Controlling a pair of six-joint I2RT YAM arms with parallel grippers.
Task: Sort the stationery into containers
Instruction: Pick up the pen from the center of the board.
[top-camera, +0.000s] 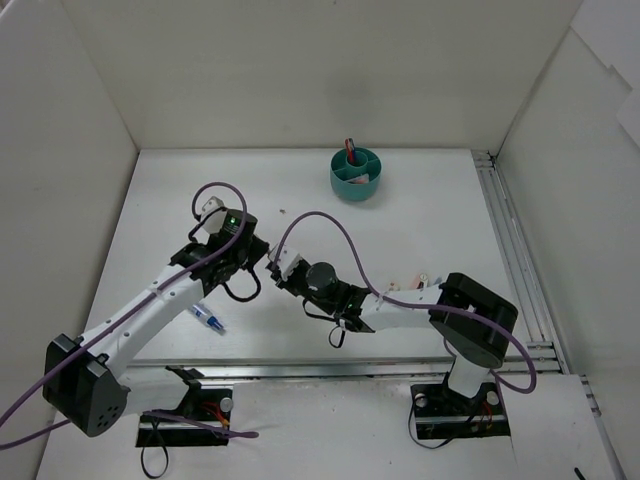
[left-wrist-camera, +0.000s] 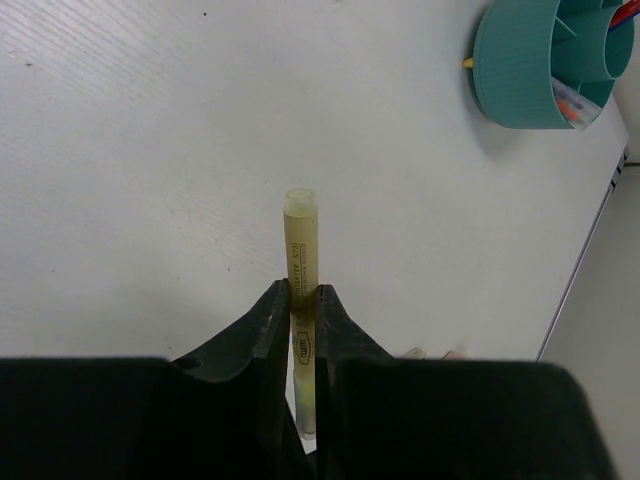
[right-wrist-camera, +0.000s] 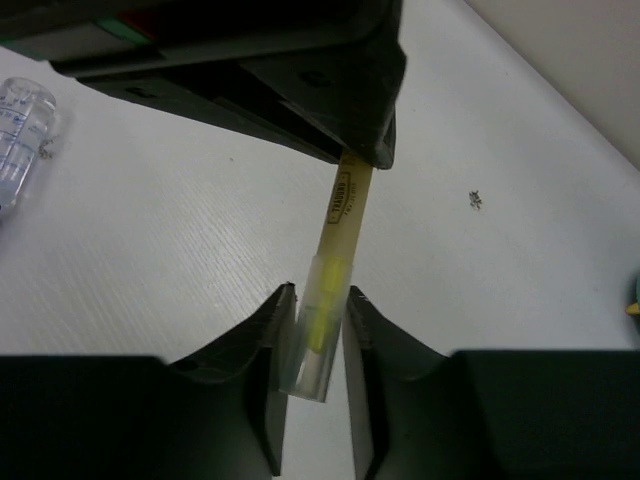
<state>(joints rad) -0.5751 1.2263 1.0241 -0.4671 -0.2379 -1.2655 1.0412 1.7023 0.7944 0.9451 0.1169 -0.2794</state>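
A yellow highlighter pen (left-wrist-camera: 300, 235) with a clear cap (right-wrist-camera: 318, 335) is held between both grippers above the table. My left gripper (left-wrist-camera: 301, 300) is shut on the pen's barrel. My right gripper (right-wrist-camera: 315, 325) is closed around the capped end, fingers against the cap. In the top view the left gripper (top-camera: 258, 252) and right gripper (top-camera: 282, 270) meet tip to tip, and the pen is hidden between them. The teal cup (top-camera: 356, 175) stands at the back with pens in it and also shows in the left wrist view (left-wrist-camera: 540, 65). A blue-and-white pen (top-camera: 209, 319) lies under the left arm.
Small pale blocks (top-camera: 420, 283) lie on the table by the right arm. A clear, blue-marked tube (right-wrist-camera: 22, 110) lies at the left edge of the right wrist view. Metal rails (top-camera: 510, 250) run along the right side. White walls enclose the table.
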